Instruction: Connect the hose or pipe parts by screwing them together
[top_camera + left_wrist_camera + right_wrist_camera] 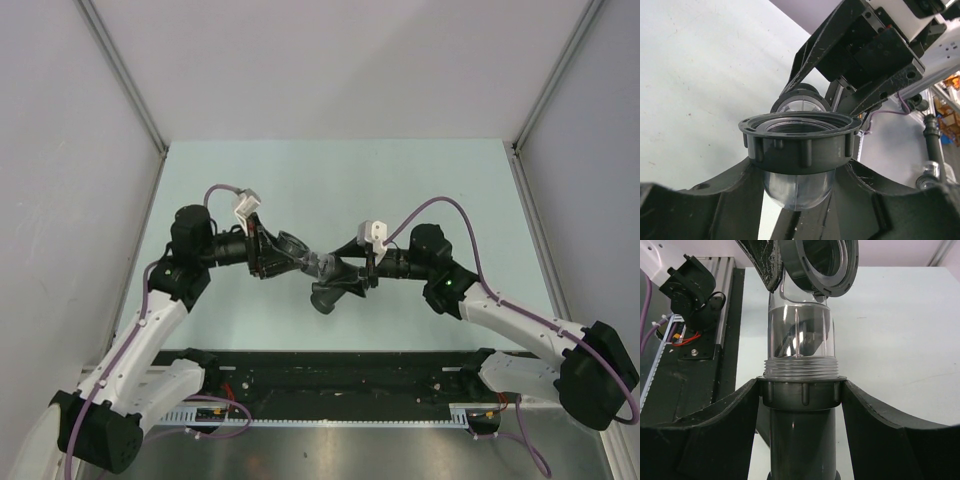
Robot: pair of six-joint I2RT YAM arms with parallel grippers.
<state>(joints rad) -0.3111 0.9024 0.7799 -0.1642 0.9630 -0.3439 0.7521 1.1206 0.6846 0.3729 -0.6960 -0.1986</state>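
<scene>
Because a threaded joint needs one half steadied while the other half is turned, the whole job is held aloft between the left gripper (pixel 799 167) and the right gripper (pixel 801 390), over the middle of the table (pixel 300 180), well apart from its left and right edges and not touching it. On the left, the jaws are closed on the clear pipe piece just behind the ring nut (pixel 800 142), one finger on each side, a hold that suits twisting that piece about its own axis. On the right, the jaws are clamped likewise on the collar nut (pixel 802 396) that crowns the grey pipe fitting (pixel 800 440), which looks meant to keep that end from spinning. Out of the collar nut rises the clear tube (pixel 799 335), and a band of its threads shows bare just above the collar, so that joint seems, to my judgement, not fully wound down. At the tube's far end the ring nut appears tilted across its mouth; whether its threads have caught I cannot tell. By count: two grippers with two fingers each, two dark ribbed nuts, only the collar nut gripped directly, one clear tube between them, and one grey fitting, whose branched form shows only dimly from above.
</scene>
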